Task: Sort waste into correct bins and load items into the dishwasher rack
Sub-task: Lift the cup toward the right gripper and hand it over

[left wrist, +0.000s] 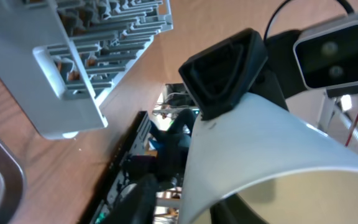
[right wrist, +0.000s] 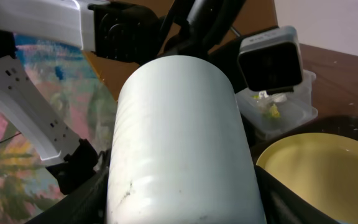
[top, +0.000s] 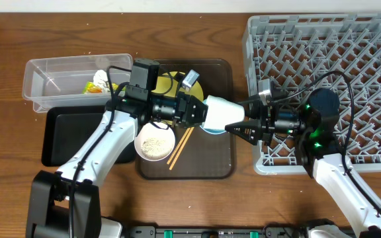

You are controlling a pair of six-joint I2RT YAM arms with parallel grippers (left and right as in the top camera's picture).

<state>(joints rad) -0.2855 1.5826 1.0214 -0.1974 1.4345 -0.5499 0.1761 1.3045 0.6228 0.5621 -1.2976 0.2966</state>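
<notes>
Handover in mid-air: a small white cup [top: 218, 108] lies on its side between the two arms, clear of the brown serving tray [top: 220, 168] beneath the jaws. The right gripper [top: 232, 125] clasps the cup's body from the base end, one finger [left wrist: 225, 68] flat against the outer wall. The left gripper [top: 201, 112] sits at the cup's mouth; whether its jaws pinch the rim or stand free of it cannot be told. The cup's long axis runs level from one set of jaws to the other, open mouth toward the left jaws, base toward the right. The pose looks chosen to pass the cup to the arm nearer the dishwasher rack [top: 329, 59], which lies behind the right jaws. Below the left jaws sit a light blue bowl [top: 211, 131], a white bowl [top: 137, 142] holding rice [top: 155, 145], and wooden chopsticks [top: 180, 147]. The yellow plate [right wrist: 316, 174] lies under the left gripper.
</notes>
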